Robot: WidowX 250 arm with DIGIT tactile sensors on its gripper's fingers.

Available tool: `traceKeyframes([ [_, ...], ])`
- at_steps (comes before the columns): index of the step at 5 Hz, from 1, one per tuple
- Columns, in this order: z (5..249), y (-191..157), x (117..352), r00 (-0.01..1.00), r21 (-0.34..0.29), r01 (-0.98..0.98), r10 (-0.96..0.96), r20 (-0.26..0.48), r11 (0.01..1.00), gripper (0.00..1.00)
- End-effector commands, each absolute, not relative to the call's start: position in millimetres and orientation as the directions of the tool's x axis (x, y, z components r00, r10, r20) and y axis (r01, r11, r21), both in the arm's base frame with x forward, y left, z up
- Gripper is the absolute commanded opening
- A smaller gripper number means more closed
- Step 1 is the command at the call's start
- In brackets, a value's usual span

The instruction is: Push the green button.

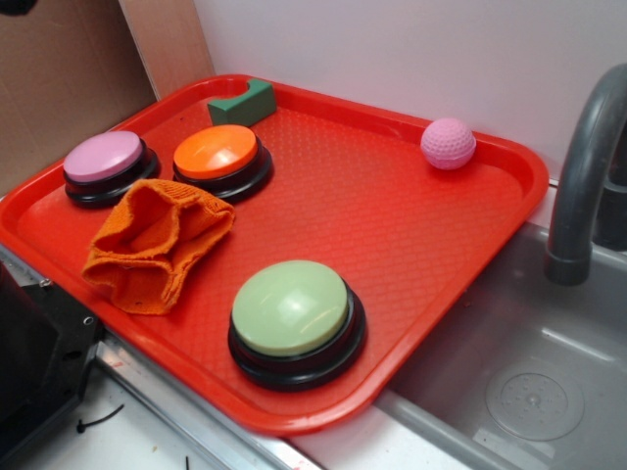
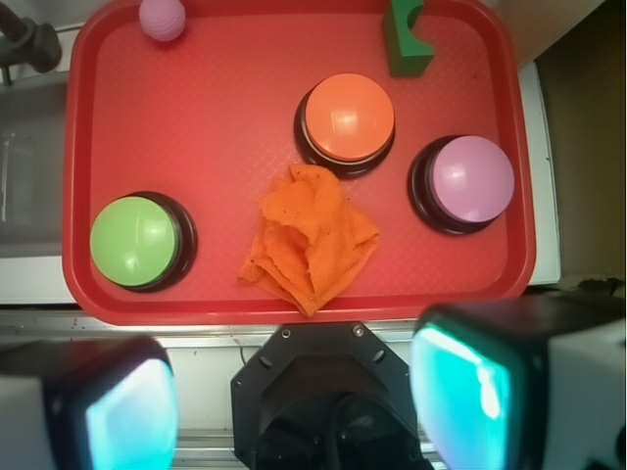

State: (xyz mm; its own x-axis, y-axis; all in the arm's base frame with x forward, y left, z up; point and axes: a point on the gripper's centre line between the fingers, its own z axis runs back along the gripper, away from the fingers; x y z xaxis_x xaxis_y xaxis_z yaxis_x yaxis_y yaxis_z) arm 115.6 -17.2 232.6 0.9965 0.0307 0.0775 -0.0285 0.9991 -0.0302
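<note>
While one green button (image 1: 292,307) waits, two other buttons (image 1: 216,152) sit apart.

You had bright, even light in both views, with soft shadows under the buttons. Glare sat on the orange button (image 2: 349,117) and the green button (image 1: 290,307). In the wrist view the gripper fingers (image 2: 127,409) were blurred, close and out of focus.

Toy kitchen: sink (image 1: 519,382), faucet (image 1: 586,166).
</note>
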Motion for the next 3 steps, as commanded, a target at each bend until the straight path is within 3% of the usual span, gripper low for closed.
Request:
traceKeyframes([
  [1, 233, -17, 116, 0.997, -0.03, -0.028, 0.031, 0.077, 0.999, 1.0],
  [2, 190, -67, 154, 0.975, 0.049, 0.223, -0.223, 0.012, 0.974, 1.0],
  [3, 140, -124, 167, 0.889, 0.082, 0.457, -0.458, -0.005, 0.886, 1.0],
])
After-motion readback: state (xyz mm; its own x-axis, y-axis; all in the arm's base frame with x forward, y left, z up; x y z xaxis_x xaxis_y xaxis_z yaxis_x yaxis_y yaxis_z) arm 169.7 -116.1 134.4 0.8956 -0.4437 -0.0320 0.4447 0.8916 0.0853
